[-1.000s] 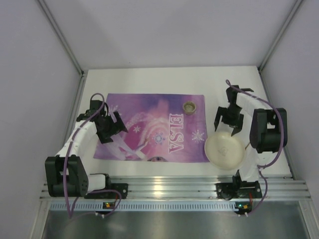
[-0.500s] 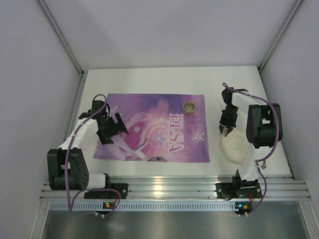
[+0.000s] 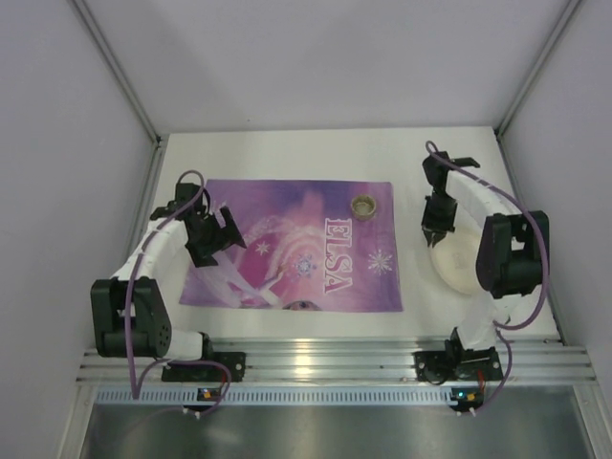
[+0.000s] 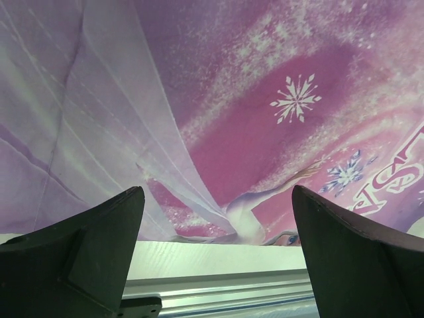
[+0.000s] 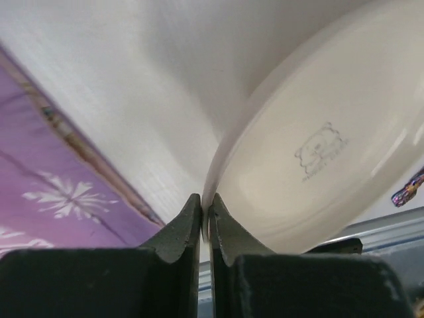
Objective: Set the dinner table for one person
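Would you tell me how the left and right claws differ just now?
The left claw is open and empty; the right claw is shut on the rim of the plate. The left claw hangs over the placemat; the right claw over the table. Both are dark.

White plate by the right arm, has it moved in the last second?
Yes. The white plate, pinched at its rim by the right gripper, has shifted right, away from the right edge of the placemat.

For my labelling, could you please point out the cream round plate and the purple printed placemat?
Cream round plate (image 5: 298,199): right wrist view, flat face below the printed mark.
Purple printed placemat (image 3: 287,206): top external view, bare area left of the lettering.
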`<control>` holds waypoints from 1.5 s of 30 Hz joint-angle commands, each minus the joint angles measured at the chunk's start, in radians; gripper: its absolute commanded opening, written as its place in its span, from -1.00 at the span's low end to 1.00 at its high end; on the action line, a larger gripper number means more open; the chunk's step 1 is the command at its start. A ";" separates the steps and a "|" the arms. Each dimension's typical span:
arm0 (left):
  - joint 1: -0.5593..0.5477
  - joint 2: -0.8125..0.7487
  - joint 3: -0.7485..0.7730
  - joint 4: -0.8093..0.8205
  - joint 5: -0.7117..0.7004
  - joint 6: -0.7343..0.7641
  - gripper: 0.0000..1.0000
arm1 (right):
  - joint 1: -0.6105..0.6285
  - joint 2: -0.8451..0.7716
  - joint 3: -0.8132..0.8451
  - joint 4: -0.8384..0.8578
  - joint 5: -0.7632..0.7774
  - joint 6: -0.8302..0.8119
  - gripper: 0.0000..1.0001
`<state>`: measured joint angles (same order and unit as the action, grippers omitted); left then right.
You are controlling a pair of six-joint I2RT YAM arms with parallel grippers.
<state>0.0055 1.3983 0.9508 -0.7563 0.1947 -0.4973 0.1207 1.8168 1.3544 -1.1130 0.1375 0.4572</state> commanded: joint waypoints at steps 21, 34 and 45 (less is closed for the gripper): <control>-0.002 -0.254 0.246 -0.255 -0.233 -0.070 0.97 | 0.772 0.369 1.066 -0.125 -0.228 0.158 -1.00; -0.002 -0.432 0.174 -0.354 -0.235 -0.083 0.97 | 0.784 0.613 1.103 0.131 -0.263 0.215 -1.00; -0.002 -0.484 0.180 -0.394 -0.270 -0.084 0.97 | 0.780 0.658 1.005 0.355 -0.507 0.224 0.01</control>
<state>0.0055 0.9245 1.1072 -1.1290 -0.0555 -0.5766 0.9024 2.4447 2.3672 -0.8852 -0.2535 0.6773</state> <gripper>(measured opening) 0.987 0.472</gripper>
